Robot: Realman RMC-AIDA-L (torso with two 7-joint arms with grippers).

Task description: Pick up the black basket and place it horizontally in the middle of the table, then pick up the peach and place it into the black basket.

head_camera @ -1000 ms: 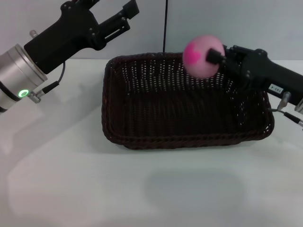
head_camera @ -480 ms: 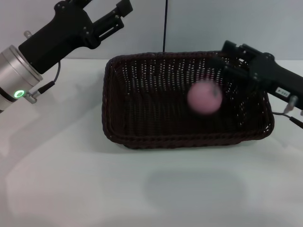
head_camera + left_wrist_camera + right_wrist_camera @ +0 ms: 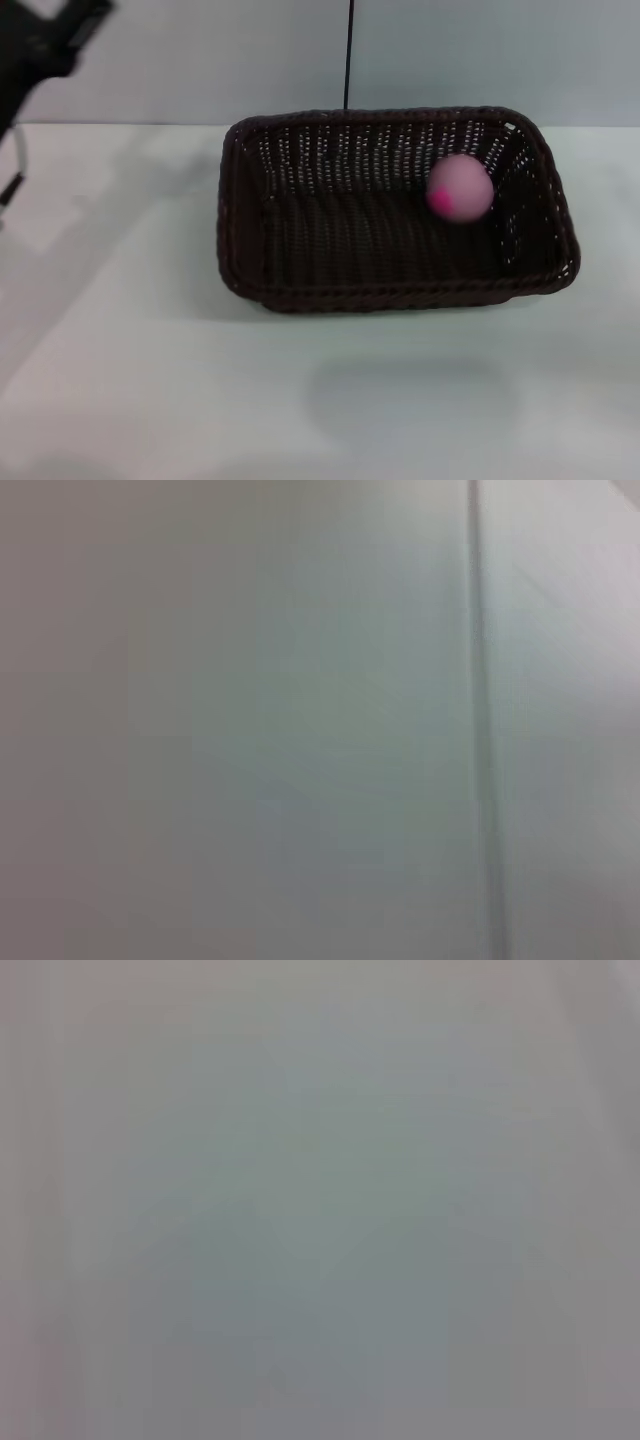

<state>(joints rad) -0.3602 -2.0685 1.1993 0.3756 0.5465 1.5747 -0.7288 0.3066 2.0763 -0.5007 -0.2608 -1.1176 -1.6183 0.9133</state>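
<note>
The black basket lies lengthwise across the middle of the white table in the head view. The peach is inside the basket near its right end, pale pink with its magenta spot facing front left, and no gripper touches it. Only a dark part of my left gripper shows at the top left corner, far from the basket. My right gripper is out of view. Both wrist views show only a plain pale surface.
A thin black vertical line runs up the wall behind the basket's back rim. The pale wall meets the table's far edge just behind the basket.
The peach dropped from my right gripper into the basket and rolled toward its right end. The right arm pulled out of view to the right. The left arm drew back to the top left corner.
</note>
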